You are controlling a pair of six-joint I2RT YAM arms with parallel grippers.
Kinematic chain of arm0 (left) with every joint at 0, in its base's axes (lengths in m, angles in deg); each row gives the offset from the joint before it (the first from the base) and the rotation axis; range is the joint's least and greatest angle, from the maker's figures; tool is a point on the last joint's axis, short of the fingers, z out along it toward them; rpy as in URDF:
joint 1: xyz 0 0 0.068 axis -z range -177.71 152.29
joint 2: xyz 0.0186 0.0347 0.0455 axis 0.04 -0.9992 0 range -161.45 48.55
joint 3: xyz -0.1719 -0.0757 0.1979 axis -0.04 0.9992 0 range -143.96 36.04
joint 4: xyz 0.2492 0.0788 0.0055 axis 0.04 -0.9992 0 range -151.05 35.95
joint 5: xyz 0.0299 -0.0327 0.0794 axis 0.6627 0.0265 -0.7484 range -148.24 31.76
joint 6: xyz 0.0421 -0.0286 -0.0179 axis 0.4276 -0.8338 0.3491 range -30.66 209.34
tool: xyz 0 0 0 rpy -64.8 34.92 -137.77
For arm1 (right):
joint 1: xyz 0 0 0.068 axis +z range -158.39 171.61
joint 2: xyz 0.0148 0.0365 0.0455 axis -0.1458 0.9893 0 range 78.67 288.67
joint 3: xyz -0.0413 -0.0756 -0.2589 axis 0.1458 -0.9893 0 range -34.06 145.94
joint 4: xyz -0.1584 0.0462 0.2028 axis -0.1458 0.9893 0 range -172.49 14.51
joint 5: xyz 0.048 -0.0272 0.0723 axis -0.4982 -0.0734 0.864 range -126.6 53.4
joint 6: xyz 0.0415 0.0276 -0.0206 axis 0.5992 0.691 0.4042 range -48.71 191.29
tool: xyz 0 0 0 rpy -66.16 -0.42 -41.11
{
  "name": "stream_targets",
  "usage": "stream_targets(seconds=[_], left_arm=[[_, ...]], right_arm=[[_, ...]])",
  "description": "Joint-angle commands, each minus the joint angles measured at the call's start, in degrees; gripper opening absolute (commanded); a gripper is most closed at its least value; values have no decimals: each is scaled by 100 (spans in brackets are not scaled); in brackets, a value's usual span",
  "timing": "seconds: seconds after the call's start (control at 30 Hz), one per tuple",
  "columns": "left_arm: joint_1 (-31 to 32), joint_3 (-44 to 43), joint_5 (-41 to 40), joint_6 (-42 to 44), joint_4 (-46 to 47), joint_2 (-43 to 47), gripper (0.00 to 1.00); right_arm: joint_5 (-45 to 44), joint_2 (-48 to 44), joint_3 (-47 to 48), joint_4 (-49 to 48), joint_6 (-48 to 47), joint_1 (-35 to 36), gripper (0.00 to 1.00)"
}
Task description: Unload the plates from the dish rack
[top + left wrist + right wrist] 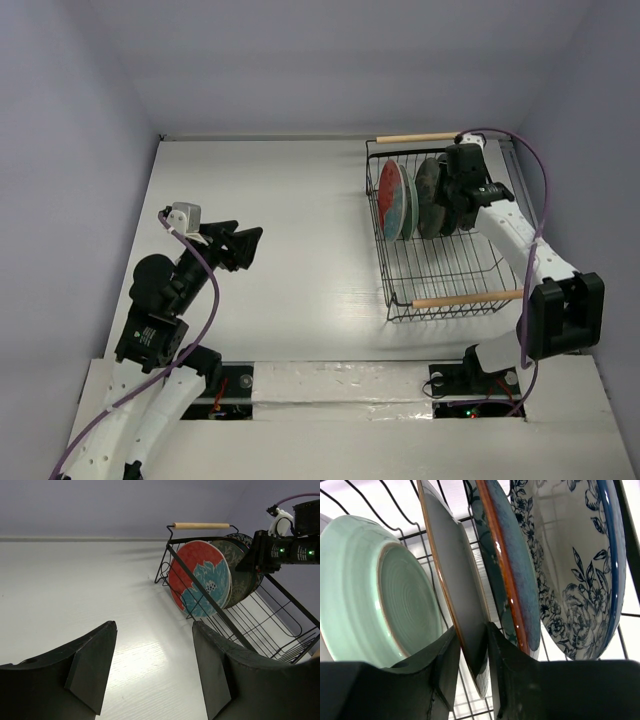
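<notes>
Bases of both arms sit at the near edge of the desk [290, 200], a white surface with a faint wood grain. The left gripper [153, 635] hovers over bare desk on the left side, its fingers spread apart and holding nothing, well apart from the dish rack [440, 270]. The rack stands on the right half of the desk, with one wooden handle [468, 298] at its near end and another at its far end. The right gripper [472, 630] reaches into the far part of the rack. Its fingers are clenched on the rim of the grey plate [452, 570], one finger against each face. That plate stands on edge in the rack, between a pale green plate [365, 590] and a blue-glazed plate [517, 580]. A white plate with blue flowers [570, 570] stands past the blue-glazed one. A red plate [391, 198] stands at the left end of the row. No plate lies on the desk in any view. Judgement: unloading is at its start, and every visible plate remains to be removed. Plain pale lilac walls [330, 60] enclose the desk on the left, right and far sides.
</notes>
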Motion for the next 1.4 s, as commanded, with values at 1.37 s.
stream_targets(seconds=[1.37], left_arm=[[34, -27, -337, -23, 293, 154, 58]], right_arm=[[-1850, -2247, 1675, -1, 188, 1850, 0]])
